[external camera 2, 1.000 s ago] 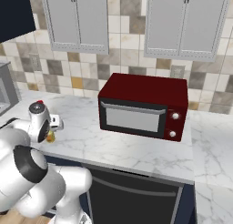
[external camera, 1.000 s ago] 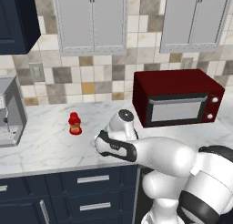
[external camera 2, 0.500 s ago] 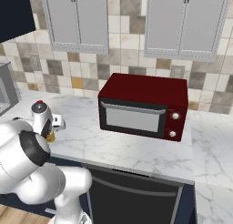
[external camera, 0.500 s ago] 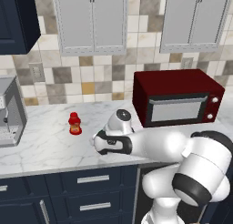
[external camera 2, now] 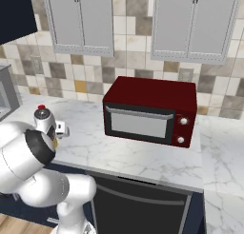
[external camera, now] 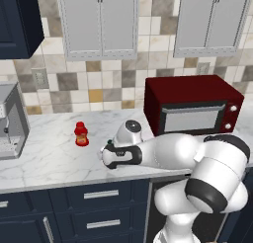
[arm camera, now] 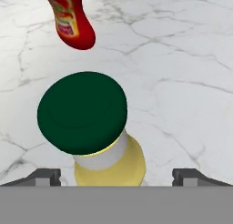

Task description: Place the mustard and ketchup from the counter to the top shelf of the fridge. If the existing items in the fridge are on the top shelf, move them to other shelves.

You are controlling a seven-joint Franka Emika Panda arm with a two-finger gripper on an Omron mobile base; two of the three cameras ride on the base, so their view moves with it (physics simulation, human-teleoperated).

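Under the gripper: mustard, directly below my gripper, standing upright on the counter.
Gripper: I see the jaws spread wide, one tip on each side of the bottle, neither touching it; nothing held.
Hand view: round dark green cap, white neck and yellow shoulder seen from above; ketchup just beyond the mustard.
Left base view: ketchup stands alone, squat, red, left of my hand; mustard is hidden behind the wrist.
Right base view: microwave, glossy dark red box, well off to the right.
Counter: smooth white marble with grey veins.
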